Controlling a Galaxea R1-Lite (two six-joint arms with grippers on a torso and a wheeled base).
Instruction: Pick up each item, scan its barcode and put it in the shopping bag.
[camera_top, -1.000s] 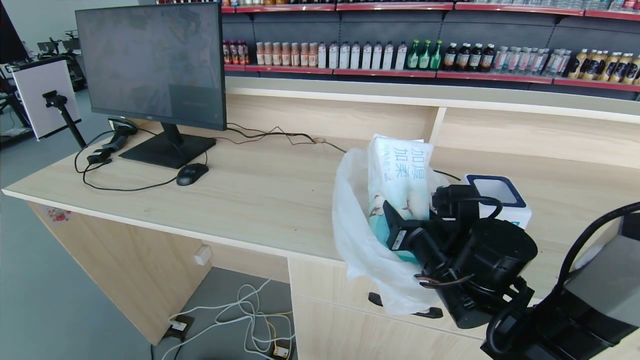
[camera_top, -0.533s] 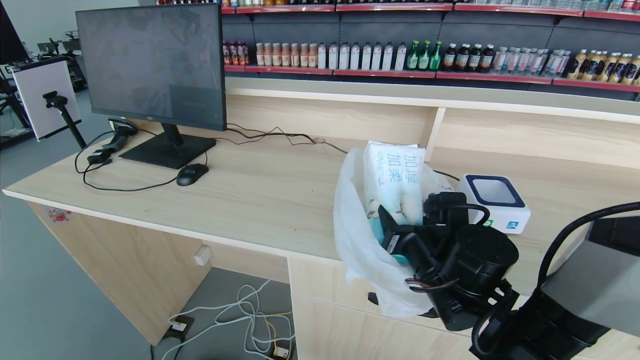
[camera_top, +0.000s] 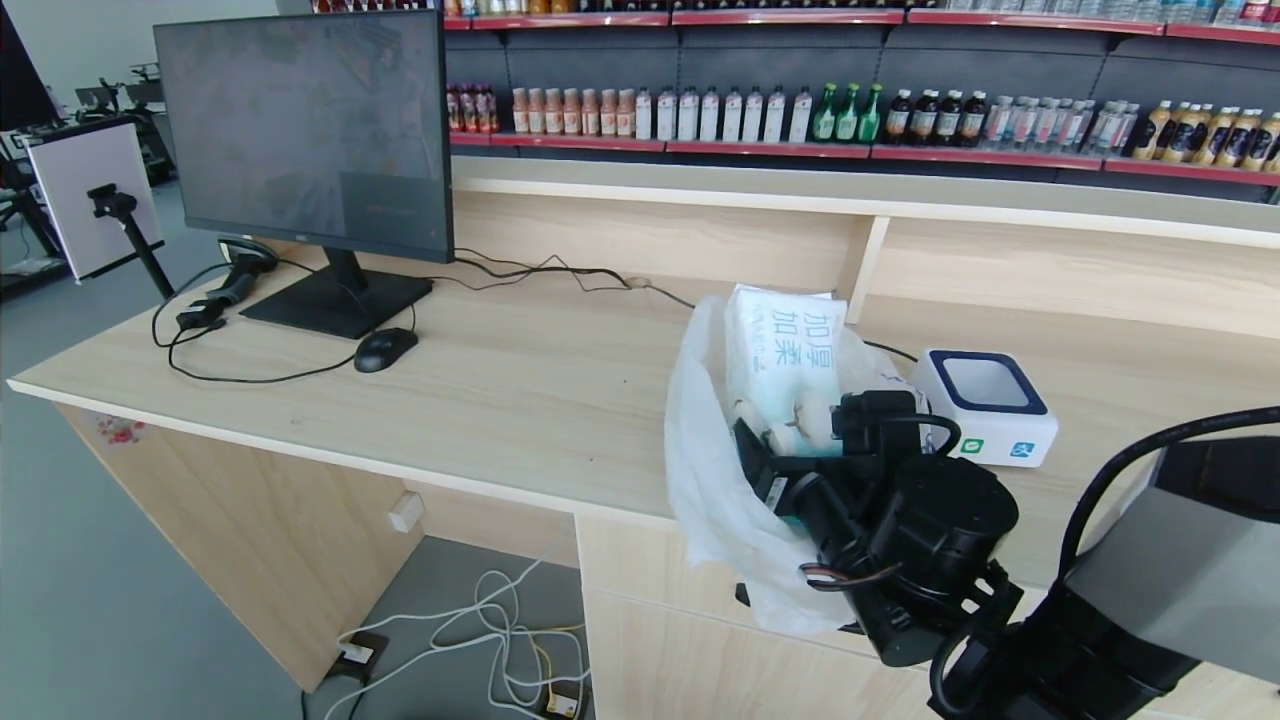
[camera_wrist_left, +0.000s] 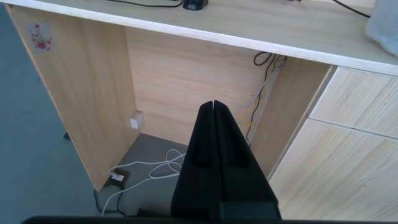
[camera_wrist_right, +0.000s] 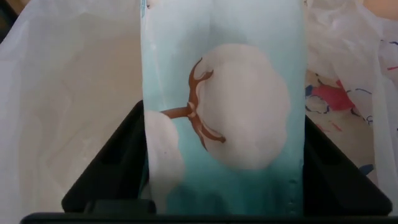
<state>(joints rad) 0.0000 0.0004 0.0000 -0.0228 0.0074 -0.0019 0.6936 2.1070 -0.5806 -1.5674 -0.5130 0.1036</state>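
The tissue pack (camera_top: 790, 360) is being let go by the right gripper (camera_wrist_right: 227, 186), partly inside the shopping bag (camera_top: 705, 470); release seems under way. The left gripper (camera_wrist_left: 213, 111) is being held closed.

This is looking like a shop: bottled drinks (camera_top: 700, 110) are lining red-edged shelves (camera_top: 860, 148) behind a wooden checkout counter (camera_top: 520, 380) that is carrying a monitor (camera_top: 300, 125) and a scanner box (camera_top: 985, 405)

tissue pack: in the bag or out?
Partly in: lower end of the tissue pack sits inside the shopping bag, top above the rim, right gripper opening around it.
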